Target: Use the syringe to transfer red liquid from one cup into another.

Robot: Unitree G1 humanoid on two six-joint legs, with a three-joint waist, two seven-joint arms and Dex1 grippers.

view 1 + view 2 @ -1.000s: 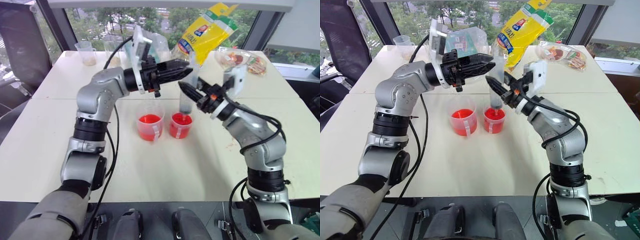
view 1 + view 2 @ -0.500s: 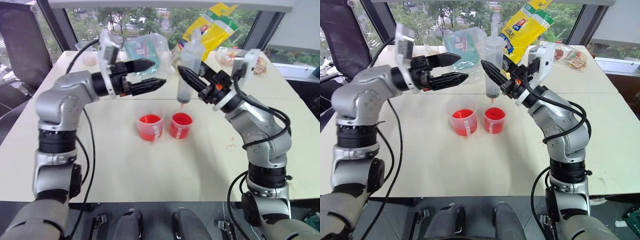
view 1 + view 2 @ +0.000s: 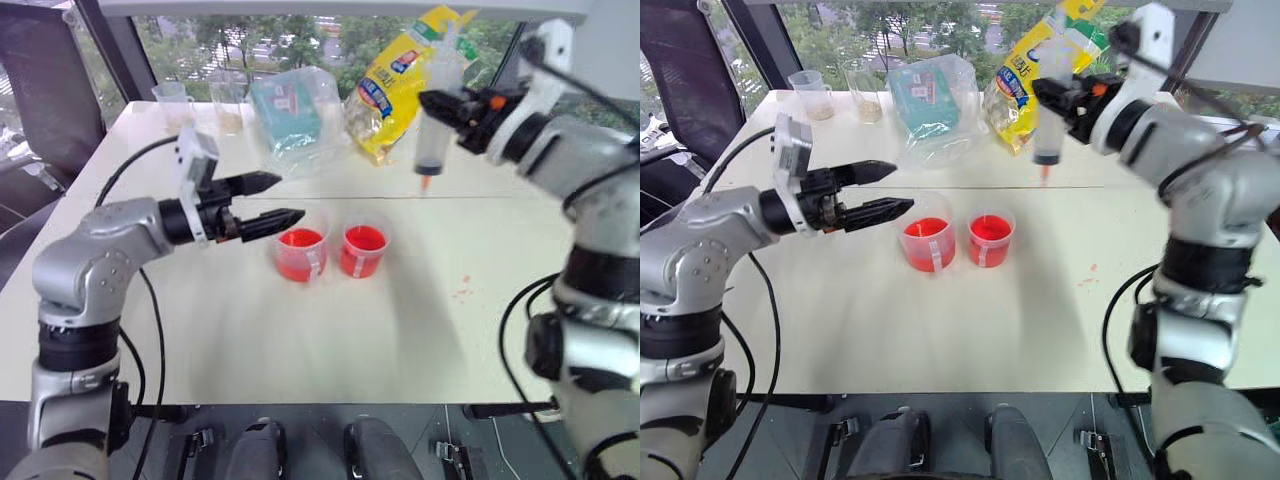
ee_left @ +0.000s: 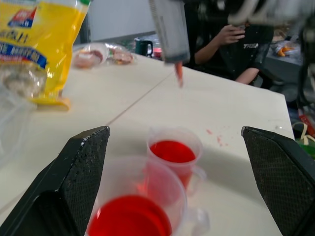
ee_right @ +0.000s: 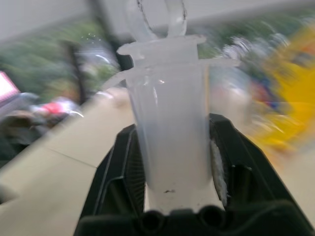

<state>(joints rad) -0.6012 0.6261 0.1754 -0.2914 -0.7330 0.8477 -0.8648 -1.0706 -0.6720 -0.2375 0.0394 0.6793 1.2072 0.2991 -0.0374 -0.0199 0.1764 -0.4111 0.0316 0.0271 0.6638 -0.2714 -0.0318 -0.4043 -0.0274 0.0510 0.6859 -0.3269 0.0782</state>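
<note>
Our right hand [image 3: 452, 107] is clamped on the syringe [image 3: 432, 140], which hangs upright in the air, red tip down, above and behind the two cups and well clear of both. Our left hand [image 3: 268, 199] stands wide and empty just beside the taller cup [image 3: 300, 250], on its left, fingers level and pointing toward it. The shorter cup [image 3: 362, 249] sits just right of the taller one, the two nearly touching; both hold red liquid [image 3: 299, 239]. We judge the syringe light and stiff, its smooth barrel apt to slip, so the grip around the barrel below the flange, as the right wrist view shows, looks sound; the plunger top stays free. The barrel looks clear, so we cannot tell whether any liquid remains inside. The cups look thin and light, easy to tip with a nudge, and the taller one's rim lies close to our left fingertips [image 3: 293, 213]. A few red specks mark the worktop [image 3: 330, 340] to the right of the cups. Open room is good in front and to the right; behind lie a yellow bag [image 3: 395, 85], a clear bag with a green pack [image 3: 290, 115] and two small beakers [image 3: 175, 105] near the far edge, well apart from the cups. A person [image 4: 231, 44] sits beyond the worktop in the left wrist view.
</note>
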